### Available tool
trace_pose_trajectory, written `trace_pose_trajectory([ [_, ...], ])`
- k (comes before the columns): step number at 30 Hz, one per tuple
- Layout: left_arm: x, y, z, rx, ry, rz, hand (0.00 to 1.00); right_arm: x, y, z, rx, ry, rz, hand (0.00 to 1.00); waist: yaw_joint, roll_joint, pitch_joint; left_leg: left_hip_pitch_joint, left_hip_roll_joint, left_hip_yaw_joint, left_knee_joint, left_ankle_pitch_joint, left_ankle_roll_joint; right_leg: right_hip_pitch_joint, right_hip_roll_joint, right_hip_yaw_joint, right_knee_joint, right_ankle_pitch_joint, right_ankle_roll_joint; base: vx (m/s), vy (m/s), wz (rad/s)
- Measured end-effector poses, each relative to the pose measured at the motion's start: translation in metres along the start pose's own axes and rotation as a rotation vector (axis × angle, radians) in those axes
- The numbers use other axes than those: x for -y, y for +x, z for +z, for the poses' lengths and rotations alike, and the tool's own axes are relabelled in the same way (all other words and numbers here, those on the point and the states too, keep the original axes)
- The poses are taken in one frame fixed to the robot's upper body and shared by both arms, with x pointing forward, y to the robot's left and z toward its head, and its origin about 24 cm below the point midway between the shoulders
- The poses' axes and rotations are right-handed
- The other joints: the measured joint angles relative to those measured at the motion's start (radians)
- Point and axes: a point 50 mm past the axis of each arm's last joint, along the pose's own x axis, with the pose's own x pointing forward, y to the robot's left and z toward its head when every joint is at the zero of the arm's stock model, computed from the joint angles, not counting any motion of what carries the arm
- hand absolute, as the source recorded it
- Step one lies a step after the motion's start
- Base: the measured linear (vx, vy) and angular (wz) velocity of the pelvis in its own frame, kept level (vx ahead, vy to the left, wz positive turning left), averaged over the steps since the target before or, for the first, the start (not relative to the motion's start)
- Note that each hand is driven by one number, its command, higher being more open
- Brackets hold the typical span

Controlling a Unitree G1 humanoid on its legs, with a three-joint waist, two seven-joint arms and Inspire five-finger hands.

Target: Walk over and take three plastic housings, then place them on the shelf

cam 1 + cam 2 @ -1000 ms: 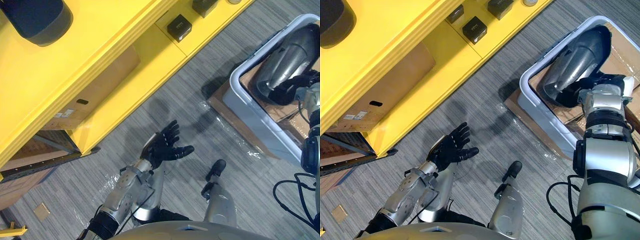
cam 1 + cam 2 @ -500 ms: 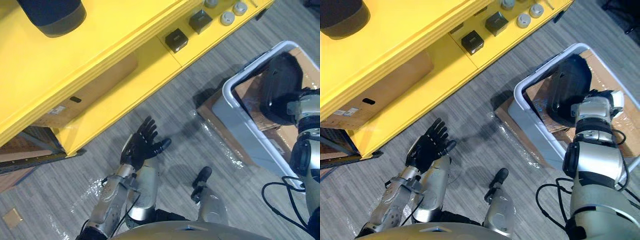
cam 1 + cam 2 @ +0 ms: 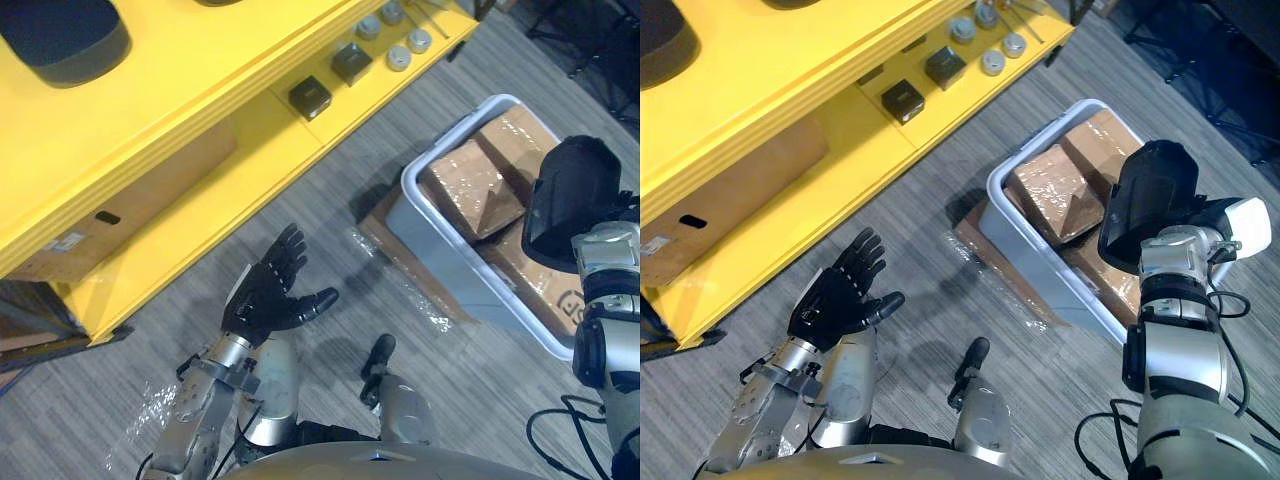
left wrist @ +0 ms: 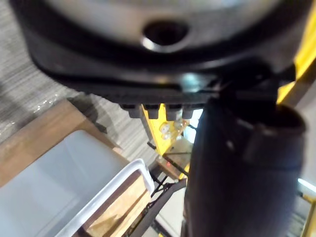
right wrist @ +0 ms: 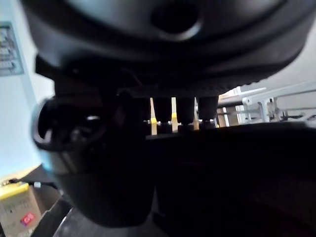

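right hand grips a dark plastic housing at the right edge, above a white bin of cardboard boxes. left hand open, palm up, lower left. another dark housing sits on the yellow shelf, upper left.

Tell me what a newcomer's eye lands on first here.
The long yellow shelf across the upper left stands out first. Next comes the dark housing gripped in the right hand over the grey bin of wrapped cardboard boxes, at the right. The left hand hangs open, palm up, above the carpet.
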Motion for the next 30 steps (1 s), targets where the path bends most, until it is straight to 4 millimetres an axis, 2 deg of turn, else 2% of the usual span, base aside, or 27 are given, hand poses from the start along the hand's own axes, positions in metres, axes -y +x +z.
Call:
trace_pose_trajectory([
  [3, 0.007, 0.008, 0.018, 0.066, 0.008, -0.054, 1.0, 0.008, -0.003, 0.011, 0.117, 0.011, -0.082, 0.0, -0.025, -0.01, -0.001, 0.02, 0.018, 0.017, -0.009, -0.002, -0.005, 0.003, 0.012, 0.015, -0.007, 0.007, -0.007, 0.03, 0.004, -0.19],
  [7, 0.015, 0.018, 0.024, 0.055, -0.05, -0.14, 1.0, 0.016, -0.01, 0.025, 0.264, 0.018, -0.149, 0.0, -0.042, -0.011, -0.002, 0.04, 0.034, 0.033, -0.022, -0.004, -0.01, 0.015, 0.026, 0.028, -0.031, 0.02, -0.014, 0.03, -0.002, -0.17],
  [10, 0.021, 0.023, 0.017, -0.02, -0.092, -0.198, 1.0, 0.015, -0.019, 0.035, 0.365, 0.04, -0.163, 0.0, -0.048, -0.018, -0.008, 0.071, 0.044, 0.061, -0.043, -0.004, -0.011, 0.02, 0.029, 0.05, -0.038, 0.023, -0.015, 0.05, -0.003, -0.24],
  [13, 0.028, 0.029, -0.003, -0.158, -0.191, -0.251, 1.0, 0.004, -0.039, 0.042, 0.487, 0.076, -0.151, 0.0, -0.061, -0.033, -0.043, 0.107, 0.053, 0.091, -0.076, -0.002, -0.014, 0.026, 0.03, 0.071, -0.049, 0.025, -0.017, 0.08, -0.012, -0.22],
  [16, 0.036, 0.044, -0.023, -0.297, -0.266, -0.307, 1.0, -0.005, -0.064, 0.051, 0.636, 0.116, -0.135, 0.0, -0.084, -0.042, -0.071, 0.158, 0.064, 0.136, -0.104, -0.003, -0.015, 0.033, 0.031, 0.104, -0.05, 0.025, -0.017, 0.08, 0.006, -0.36],
  [18, 0.04, 0.061, -0.031, -0.349, -0.345, -0.313, 1.0, -0.008, -0.087, 0.058, 0.754, 0.184, -0.137, 0.0, -0.123, -0.046, -0.1, 0.191, 0.068, 0.17, -0.13, -0.004, -0.015, 0.033, 0.031, 0.129, -0.054, 0.025, -0.017, 0.05, 0.005, -0.36],
  [21, 0.043, 0.079, -0.033, -0.355, -0.426, -0.286, 1.0, -0.008, -0.106, 0.057, 0.86, 0.232, -0.134, 0.0, -0.157, -0.05, -0.132, 0.231, 0.072, 0.213, -0.153, -0.005, -0.016, 0.033, 0.03, 0.165, -0.059, 0.025, -0.017, 0.06, 0.013, -0.4],
  [26, 0.056, 0.112, -0.023, -0.292, -0.572, -0.249, 1.0, -0.006, -0.138, 0.043, 0.985, 0.346, -0.142, 0.0, -0.237, -0.047, -0.18, 0.292, 0.075, 0.281, -0.185, -0.013, -0.018, 0.033, 0.03, 0.22, -0.064, 0.025, -0.017, 0.04, 0.024, -0.34],
  [30, 0.062, 0.122, -0.02, -0.253, -0.644, -0.232, 1.0, -0.003, -0.148, 0.031, 1.036, 0.394, -0.127, 0.0, -0.266, -0.03, -0.195, 0.319, 0.075, 0.303, -0.201, -0.014, -0.02, 0.035, 0.031, 0.239, -0.065, 0.025, -0.017, 0.01, 0.025, -0.15],
])
